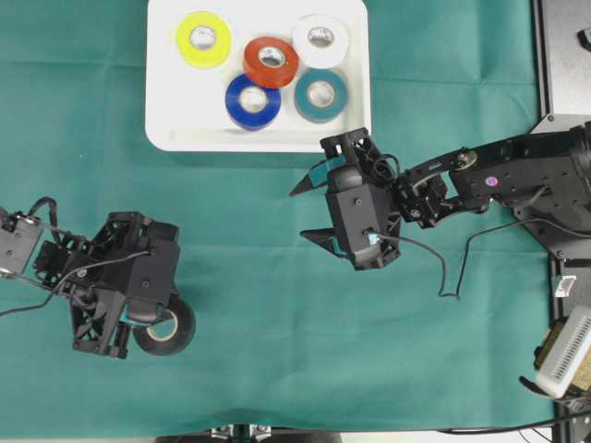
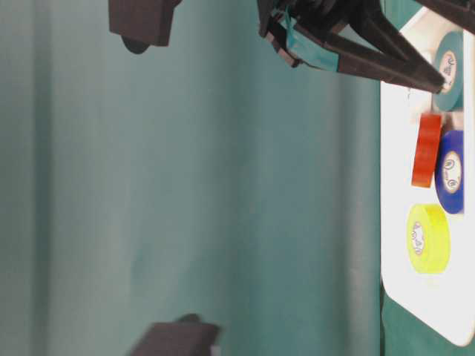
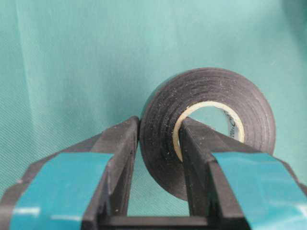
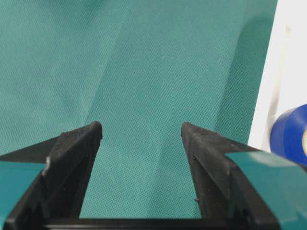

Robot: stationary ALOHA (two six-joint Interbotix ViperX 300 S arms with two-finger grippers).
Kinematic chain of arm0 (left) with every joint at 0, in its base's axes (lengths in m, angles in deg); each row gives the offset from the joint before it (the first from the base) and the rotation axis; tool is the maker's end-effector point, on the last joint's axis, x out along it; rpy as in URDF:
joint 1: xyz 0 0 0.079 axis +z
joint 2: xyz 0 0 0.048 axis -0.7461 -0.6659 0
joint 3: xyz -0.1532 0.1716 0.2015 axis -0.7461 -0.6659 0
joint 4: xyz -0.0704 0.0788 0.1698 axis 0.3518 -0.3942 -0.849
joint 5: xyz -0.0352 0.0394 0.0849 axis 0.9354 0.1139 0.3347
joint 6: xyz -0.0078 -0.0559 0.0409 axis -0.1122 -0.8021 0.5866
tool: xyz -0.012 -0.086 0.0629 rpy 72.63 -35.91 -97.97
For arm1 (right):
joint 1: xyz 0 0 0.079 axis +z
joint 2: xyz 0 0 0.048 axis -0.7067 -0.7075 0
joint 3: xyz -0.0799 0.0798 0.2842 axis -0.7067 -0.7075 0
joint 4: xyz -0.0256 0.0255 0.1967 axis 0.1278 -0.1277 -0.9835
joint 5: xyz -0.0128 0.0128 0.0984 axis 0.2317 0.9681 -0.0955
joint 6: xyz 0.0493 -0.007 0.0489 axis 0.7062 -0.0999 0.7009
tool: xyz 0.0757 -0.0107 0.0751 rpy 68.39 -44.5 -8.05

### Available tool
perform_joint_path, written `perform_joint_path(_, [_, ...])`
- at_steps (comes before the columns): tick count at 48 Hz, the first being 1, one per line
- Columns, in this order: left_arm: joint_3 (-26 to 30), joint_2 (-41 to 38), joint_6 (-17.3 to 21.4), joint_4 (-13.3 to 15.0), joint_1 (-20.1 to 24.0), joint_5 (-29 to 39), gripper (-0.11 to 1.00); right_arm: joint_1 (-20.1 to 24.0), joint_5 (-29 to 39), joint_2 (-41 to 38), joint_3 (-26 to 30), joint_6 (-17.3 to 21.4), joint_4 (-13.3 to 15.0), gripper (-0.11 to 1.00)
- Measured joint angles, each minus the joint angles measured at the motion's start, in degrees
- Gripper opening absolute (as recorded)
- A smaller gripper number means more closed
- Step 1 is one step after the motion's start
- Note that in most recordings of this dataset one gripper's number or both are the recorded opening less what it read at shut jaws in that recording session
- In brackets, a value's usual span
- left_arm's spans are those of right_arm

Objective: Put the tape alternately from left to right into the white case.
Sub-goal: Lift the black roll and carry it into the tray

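Open green cloth (image 1: 231, 277) lies between the shallow white rectangular plastic case (image 1: 166, 134) and the arms. Five tape rolls (image 1: 268, 69) crowd the case; its lower-left corner remains free. The black right gripper (image 1: 309, 212) stands just below the rim.

I'm seeing the black tape roll (image 3: 206, 129) sitting pinched through its wall by my left gripper (image 3: 158, 132), one finger inside the core. The white case (image 1: 166, 92) is lying just ahead of my right gripper (image 1: 307, 210), carrying yellow (image 1: 203, 39), red (image 1: 271, 61), white (image 1: 320, 40), blue (image 1: 252, 101) and teal (image 1: 320, 95) rolls.
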Motion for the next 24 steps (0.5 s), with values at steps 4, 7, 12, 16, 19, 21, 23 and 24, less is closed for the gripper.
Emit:
perform_joint_path(4, [0.4, 0.7, 0.5, 0.0, 0.1, 1.3, -0.04, 0.0, 0.1, 0.1, 0.0, 0.1, 0.0, 0.71])
perform_joint_path(7, [0.5, 1.0, 1.0, 0.0, 0.7, 2.1, -0.04, -0.1, 0.0, 0.1, -0.1, 0.1, 0.0, 0.71])
perform_joint_path(12, [0.5, 1.1, 1.8, -0.1, 2.6, 2.7, -0.04, 0.0, 0.1, 0.1, -0.1, 0.0, 0.0, 0.71])
perform_joint_path(16, [0.5, 1.1, 3.3, -0.1, 5.1, 3.0, -0.04, -0.1, 0.1, 0.1, -0.1, 0.1, 0.0, 0.71])
perform_joint_path(19, [0.5, 1.3, 4.2, 0.0, 7.2, 3.1, -0.04, -0.1, 0.0, 0.1, -0.1, 0.0, 0.0, 0.71])
perform_joint_path(21, [0.5, 1.4, 4.7, -0.1, 8.5, 3.1, -0.04, -0.1, 0.0, 0.1, 0.0, 0.1, 0.1, 0.71])
perform_joint_path(23, [0.5, 1.4, 5.4, 0.0, 9.9, 3.1, -0.04, -0.1, 0.1, 0.1, 0.0, 0.0, 0.1, 0.71])
perform_joint_path(24, [0.5, 1.5, 5.7, -0.1, 10.6, 3.1, -0.04, -0.1, 0.0, 0.1, -0.1, 0.0, 0.1, 0.71])
